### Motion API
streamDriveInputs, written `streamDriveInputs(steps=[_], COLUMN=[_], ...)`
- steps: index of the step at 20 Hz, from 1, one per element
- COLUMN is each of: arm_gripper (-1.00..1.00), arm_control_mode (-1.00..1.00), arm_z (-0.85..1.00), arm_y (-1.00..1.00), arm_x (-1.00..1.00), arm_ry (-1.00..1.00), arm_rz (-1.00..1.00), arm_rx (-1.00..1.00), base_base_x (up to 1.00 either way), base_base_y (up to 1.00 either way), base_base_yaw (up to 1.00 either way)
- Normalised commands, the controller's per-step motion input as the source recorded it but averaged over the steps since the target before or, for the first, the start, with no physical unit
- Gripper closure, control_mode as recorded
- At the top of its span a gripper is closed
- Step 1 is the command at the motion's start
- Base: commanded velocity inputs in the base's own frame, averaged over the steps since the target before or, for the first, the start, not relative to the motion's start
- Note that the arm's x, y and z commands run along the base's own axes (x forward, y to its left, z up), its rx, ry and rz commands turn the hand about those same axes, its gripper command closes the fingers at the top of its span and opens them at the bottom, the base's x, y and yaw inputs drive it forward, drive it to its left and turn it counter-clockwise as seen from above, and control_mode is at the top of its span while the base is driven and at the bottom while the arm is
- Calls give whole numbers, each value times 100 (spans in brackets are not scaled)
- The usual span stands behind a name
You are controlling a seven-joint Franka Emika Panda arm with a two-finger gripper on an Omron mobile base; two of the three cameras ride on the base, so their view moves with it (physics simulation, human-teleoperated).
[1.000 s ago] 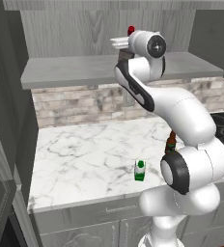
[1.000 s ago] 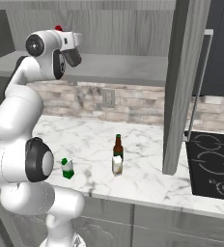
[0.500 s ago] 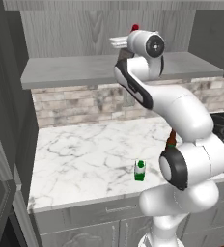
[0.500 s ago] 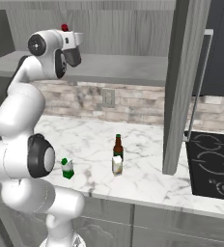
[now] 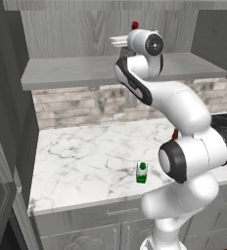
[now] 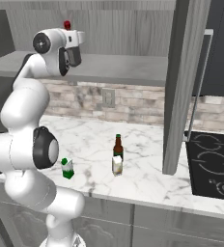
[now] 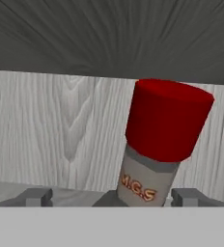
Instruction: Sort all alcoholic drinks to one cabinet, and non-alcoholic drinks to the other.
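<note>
Your gripper (image 7: 111,197) stands spread wide, fingers either side of the red-capped bottle (image 7: 160,140) on the wide cabinet's shelf (image 5: 86,71), but it still leans, so placing isn't done yet. Next, I'd judge, stand it upright, back straight out without tipping it, then go for the brown bottle (image 6: 117,149) on the counter (image 6: 147,176).

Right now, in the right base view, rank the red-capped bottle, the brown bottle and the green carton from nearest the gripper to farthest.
1. Red-capped bottle, on the shelf right behind the gripper.
2. Green carton and brown bottle, both down on the counter: too close to call.

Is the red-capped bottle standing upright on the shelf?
Not upright: in the hand view the red-capped bottle leans to the right, cap on top, in front of the cabinet's back wall.
</note>
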Motion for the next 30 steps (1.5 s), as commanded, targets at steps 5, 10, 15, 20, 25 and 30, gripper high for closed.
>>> streamDriveInputs(steps=[5,10,15,20,25,30], arm_gripper=[-100,-100,-100,-100,-100,-100], arm_control_mode=[-100,-100,-100,-100,-100,-100], arm_z=[1,5,6,6,0,0], arm_y=[0,0,0,0,0,-3], arm_x=[23,21,8,-9,-48,-65], arm_ry=[0,0,0,0,0,0], arm_rz=[0,0,0,0,0,-3], arm_rx=[0,0,0,0,0,0], base_base_x=[0,0,0,0,0,0], base_base_y=[0,0,0,0,0,0], base_base_yaw=[0,0,0,0,0,0])
